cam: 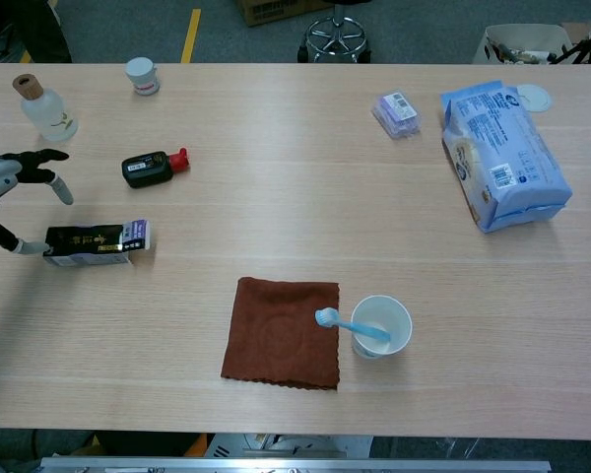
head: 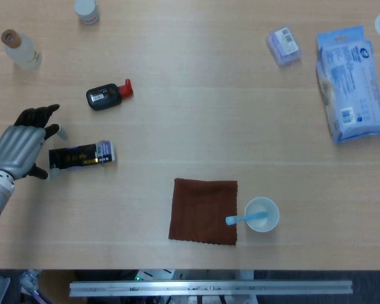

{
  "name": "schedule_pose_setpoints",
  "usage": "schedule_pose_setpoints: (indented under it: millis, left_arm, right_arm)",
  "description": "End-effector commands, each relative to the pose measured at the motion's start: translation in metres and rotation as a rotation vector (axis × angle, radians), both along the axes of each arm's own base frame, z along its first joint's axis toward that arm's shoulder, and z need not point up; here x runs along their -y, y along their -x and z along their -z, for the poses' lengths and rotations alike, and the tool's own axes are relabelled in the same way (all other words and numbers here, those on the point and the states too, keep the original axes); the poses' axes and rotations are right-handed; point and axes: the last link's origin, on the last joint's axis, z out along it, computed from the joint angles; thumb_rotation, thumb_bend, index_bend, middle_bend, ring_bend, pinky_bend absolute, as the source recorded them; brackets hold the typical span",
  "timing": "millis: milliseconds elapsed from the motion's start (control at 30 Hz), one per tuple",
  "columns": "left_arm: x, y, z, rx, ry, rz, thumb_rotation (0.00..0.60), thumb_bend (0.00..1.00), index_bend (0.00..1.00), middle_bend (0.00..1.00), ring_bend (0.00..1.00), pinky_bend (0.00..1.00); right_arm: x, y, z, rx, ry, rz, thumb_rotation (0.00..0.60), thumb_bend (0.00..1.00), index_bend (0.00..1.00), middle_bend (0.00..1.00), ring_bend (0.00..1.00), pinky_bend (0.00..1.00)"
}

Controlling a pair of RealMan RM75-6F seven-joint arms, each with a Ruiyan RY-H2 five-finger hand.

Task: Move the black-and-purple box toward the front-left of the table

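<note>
Head view looks almost straight down on the table [head: 196,126], its near edge low in frame with a metal rail [head: 209,288] beneath. Chest view sits lower and looks slantwise across the same table [cam: 276,148] to the floor and a chair base [cam: 333,39] beyond. Both take in the brown cloth [head: 204,211], the cup [cam: 382,325] and the blue packet [head: 353,85].

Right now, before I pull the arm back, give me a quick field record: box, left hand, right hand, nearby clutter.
box: black-and-purple box lying flat on the table, near its left side
left hand: left hand beside the box's left end, fingers spread; contact unclear
right hand: not in view
nearby: black bottle with red cap beyond the box; brown cloth to its right
</note>
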Motion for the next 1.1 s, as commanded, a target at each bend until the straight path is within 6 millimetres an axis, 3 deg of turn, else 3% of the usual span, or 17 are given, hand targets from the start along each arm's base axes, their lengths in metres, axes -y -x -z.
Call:
schedule_pose_setpoints:
  millis: [33,133,267,400,500,700,967,1100]
  left_arm:
    - [0.002,0.004,0.0,0.013,0.004,-0.01,0.6,0.17,0.27,0.0,0.0,0.0]
    - [0.004,0.003,-0.003,0.055,-0.023,-0.015,0.6,0.17,0.26,0.0,0.0,0.0]
    - [0.008,-0.001,-0.023,0.108,-0.159,0.049,0.6,0.17,0.28,0.0,0.0,0.0]
    - [0.019,-0.006,-0.051,0.096,-0.327,0.164,0.6,0.17,0.34,0.01,0.0,0.1]
    - [0.032,-0.008,-0.071,0.096,-0.411,0.208,0.6,0.17,0.37,0.07,0.03,0.16]
    - [0.059,0.002,-0.102,0.052,-0.455,0.175,0.6,0.17,0.37,0.15,0.09,0.23]
    - [0.091,0.017,-0.11,0.024,-0.479,0.11,0.6,0.17,0.37,0.15,0.09,0.23]
    - [0.094,0.019,-0.112,0.031,-0.494,0.096,0.6,0.17,0.37,0.15,0.09,0.23]
  right_arm:
    - [-0.001,0.0,0.0,0.0,0.0,0.002,0.6,0.01,0.4,0.18,0.22,0.35]
    - [-0.001,0.001,-0.001,0.001,0.001,0.004,0.6,0.01,0.4,0.18,0.22,0.35]
    - [-0.003,0.001,-0.001,-0.004,-0.005,0.005,0.6,0.01,0.4,0.18,0.22,0.35]
    - [-0.008,0.001,0.001,-0.027,-0.039,0.015,0.6,0.01,0.4,0.19,0.22,0.35]
    - [-0.013,0.0,0.002,-0.039,-0.071,0.019,0.6,0.01,0.4,0.19,0.22,0.35]
    - [-0.027,-0.006,0.001,-0.079,-0.098,0.018,0.6,0.01,0.4,0.21,0.22,0.35]
    - [-0.04,-0.01,0.0,-0.074,-0.08,0.037,0.6,0.01,0.4,0.22,0.22,0.35]
    - [-0.037,-0.013,0.001,-0.064,-0.082,0.03,0.6,0.01,0.4,0.22,0.22,0.35]
